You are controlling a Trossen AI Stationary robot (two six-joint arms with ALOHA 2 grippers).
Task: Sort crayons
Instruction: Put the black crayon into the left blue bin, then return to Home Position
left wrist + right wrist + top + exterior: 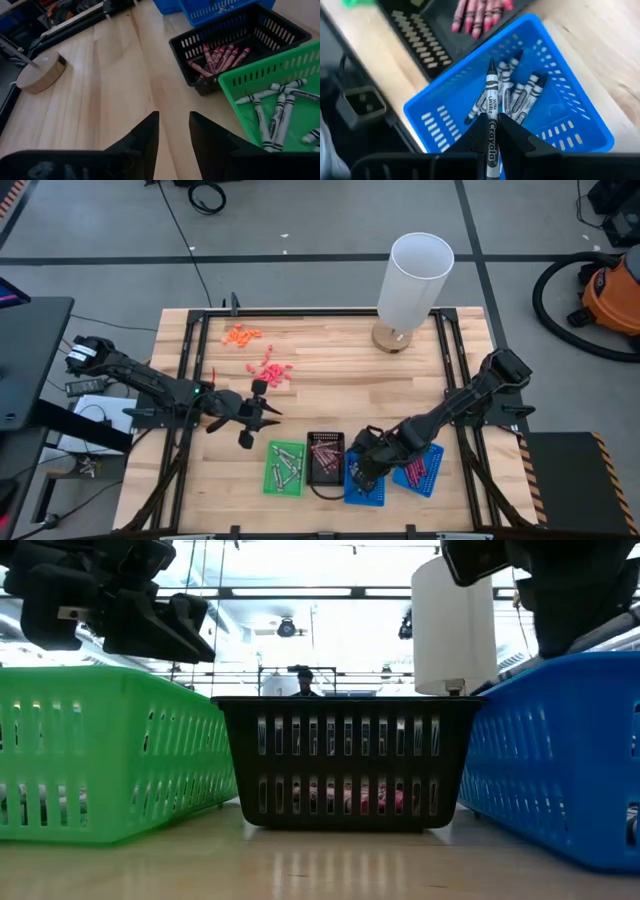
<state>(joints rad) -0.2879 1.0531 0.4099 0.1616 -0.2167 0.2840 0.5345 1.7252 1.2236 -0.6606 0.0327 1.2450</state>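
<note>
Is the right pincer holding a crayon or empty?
Holding. The right pincer is shut on a dark crayon above the blue tray, which already holds similar crayons.

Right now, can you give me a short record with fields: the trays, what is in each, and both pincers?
green tray: grey crayons
black tray: red crayons
blue tray: dark crayons
second blue tray: pinkish crayons
right pincer: shut on one crayon, above the blue tray
left pincer: open, empty, beside the green tray
</note>
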